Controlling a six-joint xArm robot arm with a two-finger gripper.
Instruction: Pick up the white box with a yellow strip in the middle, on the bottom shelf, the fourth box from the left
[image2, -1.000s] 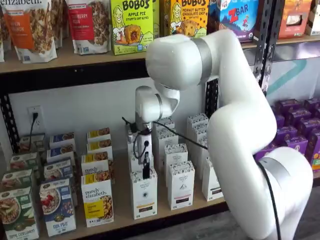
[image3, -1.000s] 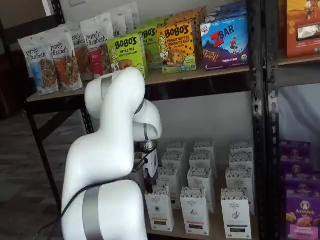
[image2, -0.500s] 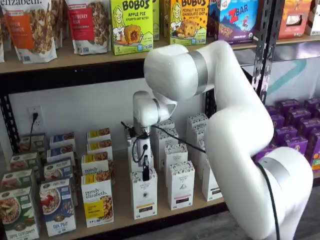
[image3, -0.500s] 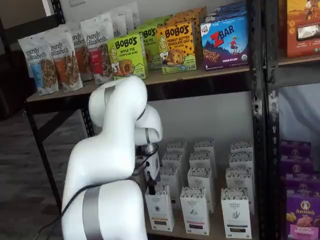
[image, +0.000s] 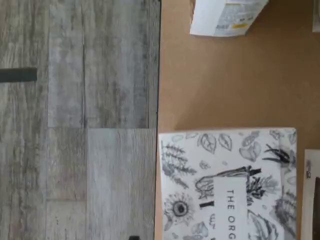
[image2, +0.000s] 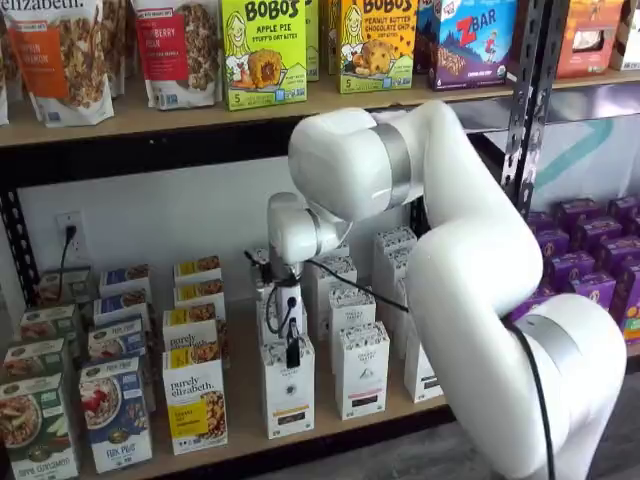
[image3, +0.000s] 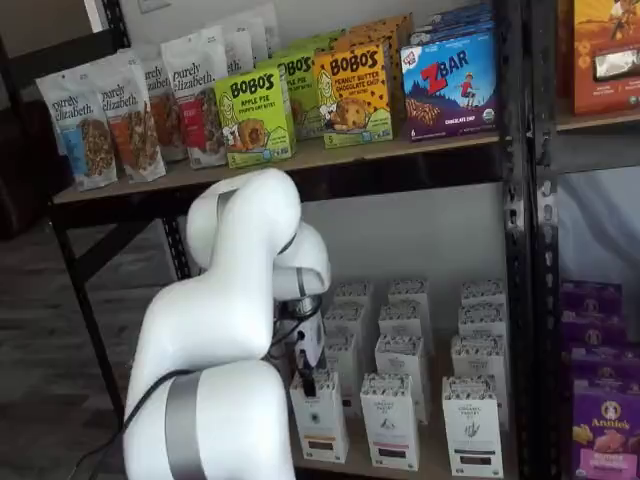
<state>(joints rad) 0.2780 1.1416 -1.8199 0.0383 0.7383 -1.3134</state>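
Note:
The white box (image2: 288, 388) with a botanical print on its top stands at the front of its column on the bottom shelf, and has a thin coloured strip on its face in a shelf view (image3: 320, 425). My gripper (image2: 292, 352) hangs straight down just above this box's top. Its black fingers show as one dark shape with no plain gap. It also shows in a shelf view (image3: 309, 384), at the box's top edge. The wrist view shows the printed top of the box (image: 227, 185) close below, at the shelf's front edge.
A purely elizabeth box (image2: 195, 405) with a yellow band stands just left of the white box. More white boxes (image2: 361, 368) stand to its right and behind it. The brown shelf board (image: 215, 85) ends at the grey wood floor (image: 75, 125). The upper shelf (image2: 150, 120) is behind the arm.
The arm has sunk lower and the gripper has come down a little towards the top of the white box. No box has moved.

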